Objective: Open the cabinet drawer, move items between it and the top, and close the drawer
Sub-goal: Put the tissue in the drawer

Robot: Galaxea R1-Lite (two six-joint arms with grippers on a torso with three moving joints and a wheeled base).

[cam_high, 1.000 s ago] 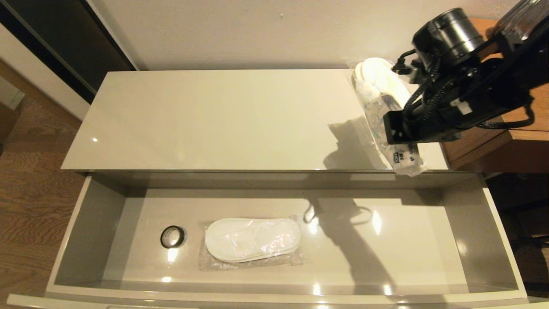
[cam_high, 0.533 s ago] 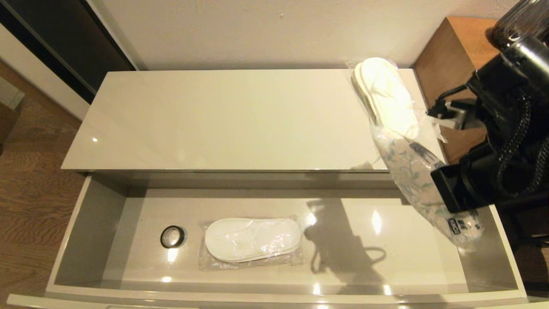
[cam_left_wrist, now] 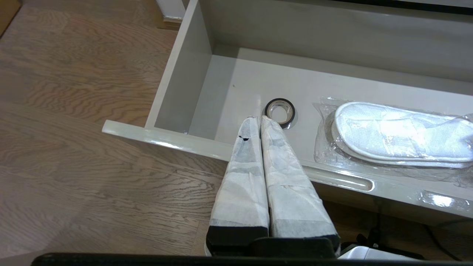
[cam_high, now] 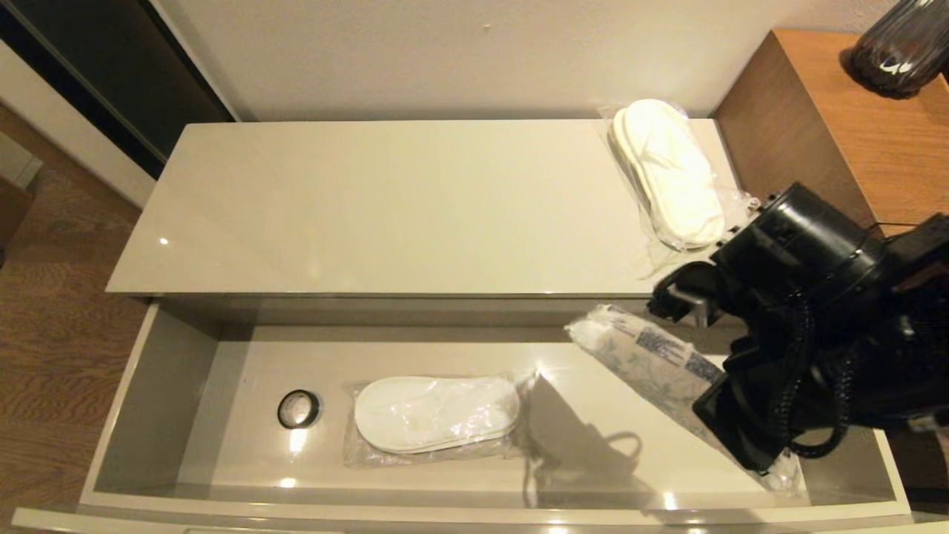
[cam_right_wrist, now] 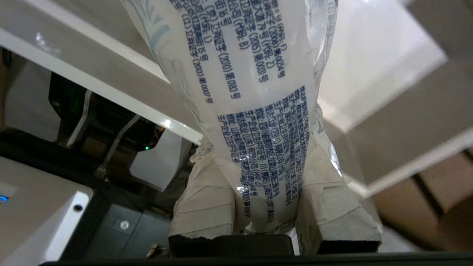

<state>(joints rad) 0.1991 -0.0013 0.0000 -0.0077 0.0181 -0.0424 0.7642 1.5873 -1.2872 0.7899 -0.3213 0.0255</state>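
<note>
Hotel-room-like bedroom: bagged white disposable slippers [cam_high: 671,172] on glossy cream cabinet top [cam_high: 385,208], wood-plank floor [cam_left_wrist: 74,111], brown wooden side unit [cam_high: 875,141].

Plain off-white wall [cam_high: 445,52] stood behind. Wood-grain floor [cam_high: 44,334] lay left. Brown wooden unit [cam_high: 852,126] sat right, dark ribbed vase [cam_high: 901,48] on it.

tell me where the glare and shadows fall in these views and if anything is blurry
Head view: small bright glare spots dot the cabinet drawer floor, and the right arm throws a dark shadow beside the bagged slippers. Left wrist view: glare whitens the slippers' plastic bag. Right wrist view: the packet held in the right end effector is sharp, while the background is blurred.
</note>
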